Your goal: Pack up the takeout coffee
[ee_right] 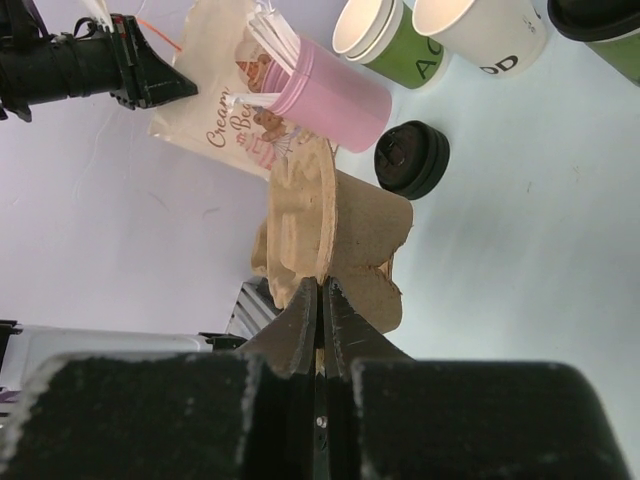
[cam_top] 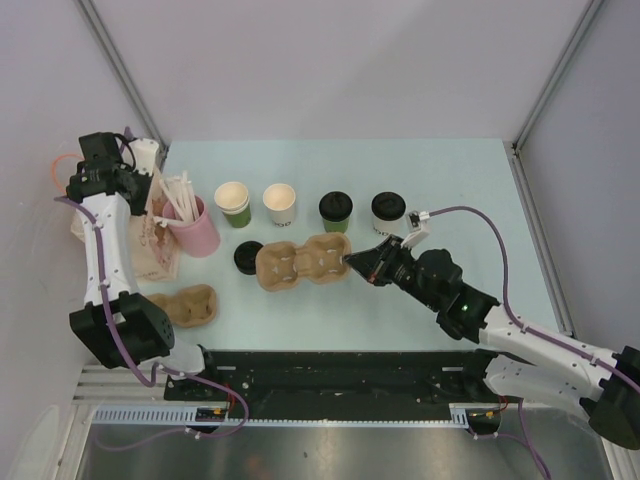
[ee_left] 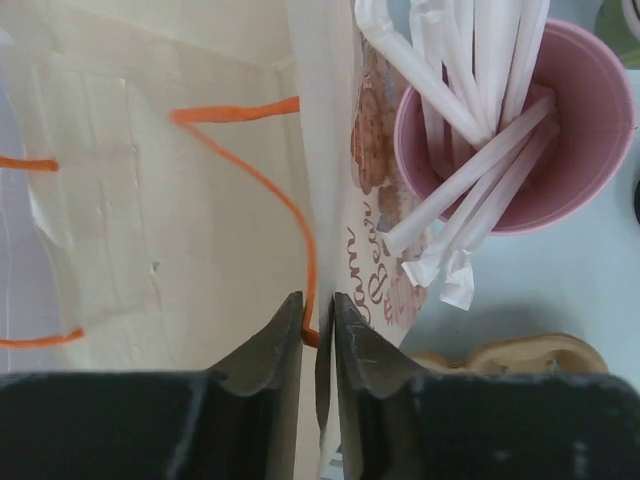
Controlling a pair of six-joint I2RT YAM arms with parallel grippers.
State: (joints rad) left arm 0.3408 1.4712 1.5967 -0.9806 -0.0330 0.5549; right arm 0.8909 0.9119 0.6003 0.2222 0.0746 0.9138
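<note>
Two lidded coffee cups stand at the back of the table, one green (cam_top: 335, 210) and one white (cam_top: 388, 212), each under a black lid. Just in front of them my right gripper (cam_top: 350, 261) is shut on the rim of a brown cardboard cup carrier (cam_top: 300, 262), pinching its edge between the fingers (ee_right: 300, 320). At the far left, my left gripper (ee_left: 318, 298) has its jaws closed on the top edge of the beige paper bag (ee_left: 180, 250), beside its orange handle (ee_left: 270, 190).
An open green cup (cam_top: 233, 203) and an open white cup (cam_top: 279, 203) stand left of the lidded ones. A loose black lid (cam_top: 247, 258) lies by the carrier. A pink cup of white straws (cam_top: 195, 228) stands against the bag. A second carrier (cam_top: 190, 305) lies near the left arm.
</note>
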